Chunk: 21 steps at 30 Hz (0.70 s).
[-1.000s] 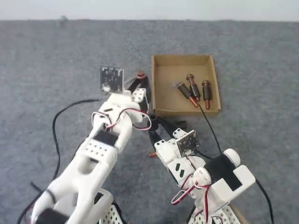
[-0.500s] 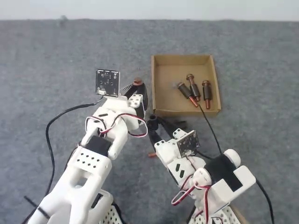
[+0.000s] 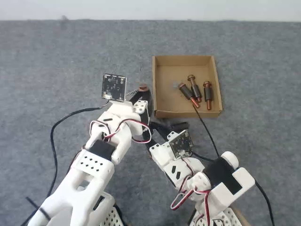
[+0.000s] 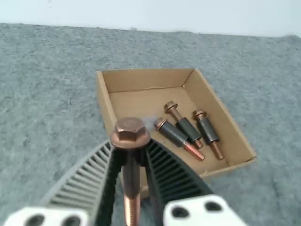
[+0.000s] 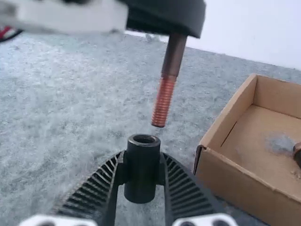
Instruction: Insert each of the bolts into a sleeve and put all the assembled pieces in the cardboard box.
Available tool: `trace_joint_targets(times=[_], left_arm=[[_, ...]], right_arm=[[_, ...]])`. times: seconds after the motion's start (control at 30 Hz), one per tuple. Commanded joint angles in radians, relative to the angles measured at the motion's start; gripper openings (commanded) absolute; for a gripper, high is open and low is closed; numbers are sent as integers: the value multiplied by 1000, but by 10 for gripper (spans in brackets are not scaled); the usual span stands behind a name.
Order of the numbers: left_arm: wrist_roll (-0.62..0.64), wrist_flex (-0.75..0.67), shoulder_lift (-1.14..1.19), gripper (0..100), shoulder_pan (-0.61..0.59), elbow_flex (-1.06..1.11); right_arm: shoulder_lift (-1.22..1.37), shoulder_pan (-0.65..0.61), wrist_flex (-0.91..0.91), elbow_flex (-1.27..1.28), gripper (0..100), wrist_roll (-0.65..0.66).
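So, my left hand (image 4: 130, 151) pinching bolt (image 4: 132, 183) under head, thread pointing down, so it can drop straight. Below it, my right hand (image 5: 141, 162) clamps sleeve (image 5: 141, 179) upright, bore open upward; bolt tip just above, not yet inside. Cardboard box (image 3: 186, 58) farther right on worktop (image 3: 56, 56), near, I think for short carry; three assembled pieces (image 3: 195, 94) lying inside.

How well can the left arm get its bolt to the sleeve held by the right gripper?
Probably yes. The left gripper holds the bolt upright, its threaded tip close above the sleeve's open mouth, slightly off centre. The right gripper holds the sleeve upright, and nothing lies between them.
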Motion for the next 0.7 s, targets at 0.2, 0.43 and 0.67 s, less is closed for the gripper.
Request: trace_joint_targets(times=[0.2, 0.43, 0.67], left_arm=[[-6, -46, -48, 11, -8, 15], [34, -43, -48, 11, -14, 15], [35, -43, -48, 11, -14, 15]], right_arm=[[-33, -4, 5, -49, 6, -9], [-33, 18, 12, -64, 6, -9], [-33, 19, 33, -71, 6, -11]])
